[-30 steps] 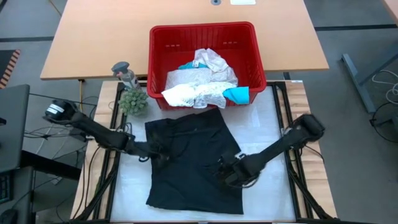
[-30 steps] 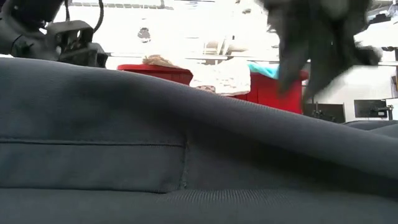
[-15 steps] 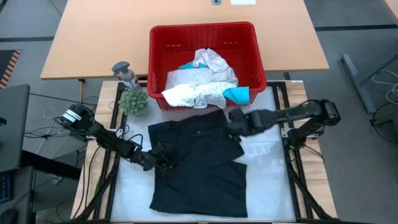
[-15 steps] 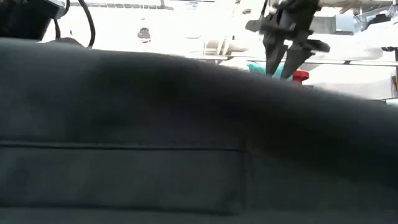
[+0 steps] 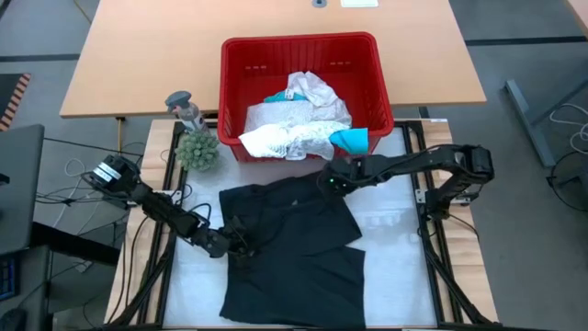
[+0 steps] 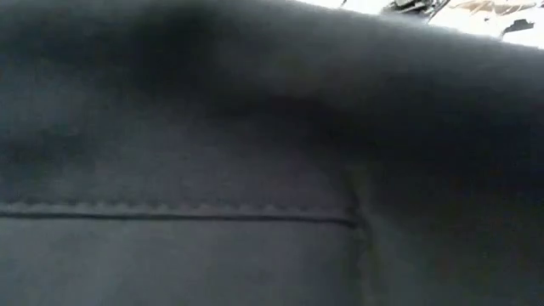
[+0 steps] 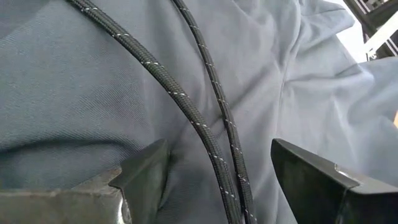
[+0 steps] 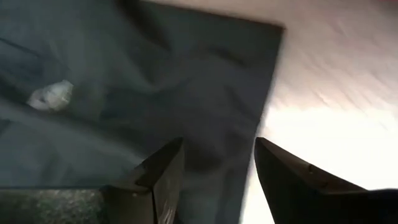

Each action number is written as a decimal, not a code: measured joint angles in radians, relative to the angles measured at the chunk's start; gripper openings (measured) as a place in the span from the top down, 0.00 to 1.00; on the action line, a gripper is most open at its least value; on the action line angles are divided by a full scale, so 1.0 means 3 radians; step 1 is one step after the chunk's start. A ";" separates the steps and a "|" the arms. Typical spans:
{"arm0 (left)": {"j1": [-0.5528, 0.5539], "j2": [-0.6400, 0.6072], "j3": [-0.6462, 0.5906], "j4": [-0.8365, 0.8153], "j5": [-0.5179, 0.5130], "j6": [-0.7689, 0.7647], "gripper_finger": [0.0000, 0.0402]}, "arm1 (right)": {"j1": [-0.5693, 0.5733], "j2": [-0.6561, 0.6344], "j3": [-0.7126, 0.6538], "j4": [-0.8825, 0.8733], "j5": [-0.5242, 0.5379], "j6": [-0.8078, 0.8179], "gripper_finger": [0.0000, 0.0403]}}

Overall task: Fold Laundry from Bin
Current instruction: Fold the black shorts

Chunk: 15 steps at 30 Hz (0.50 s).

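Observation:
A black garment (image 5: 294,248) lies on the white table mat, partly doubled over, and fills the low view (image 6: 255,170). My left gripper (image 5: 231,245) is at the garment's left edge. It is open, with two dark cords (image 7: 199,118) running between its fingers (image 7: 217,180). My right gripper (image 5: 329,180) hovers open over the garment's far right corner (image 8: 217,180), just before the bin, with nothing between its fingers. The red bin (image 5: 386,92) holds white lacy laundry (image 5: 294,124) and a teal piece (image 5: 351,140); some of the laundry hangs over the bin's near rim. My left gripper slants down from the table's left onto the black garment near its left edge. Its open fingers (image 7: 146,177) stand on either side of the two cords. I cannot tell whether the fingertips touch the cloth.
A small green plant (image 5: 196,149) and a spray bottle (image 5: 184,106) stand left of the bin, beyond my left arm. A wooden table (image 5: 138,55) lies behind the bin. Bare white mat (image 5: 390,267) shows to the right of the garment.
My right gripper has swept from the garment's near right part toward the far edge, to the far right corner by the bin. My left gripper has sunk a little toward the near edge. The garment now lies partly doubled, and its cloth has risen before the low camera.

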 joint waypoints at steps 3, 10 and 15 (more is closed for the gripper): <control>0.0000 0.0001 0.0019 -0.0004 0.0003 -0.0011 0.32 | -0.0085 0.0000 -0.0069 0.0185 0.0025 -0.0071 0.45; 0.0000 0.0001 0.0032 -0.0065 0.0004 -0.0031 0.32 | -0.0224 0.0134 -0.0068 0.0155 0.0098 -0.0305 0.44; 0.0000 0.0001 0.0037 -0.0100 0.0001 -0.0048 0.32 | -0.0188 0.0309 -0.0064 0.0191 0.0062 -0.0369 0.44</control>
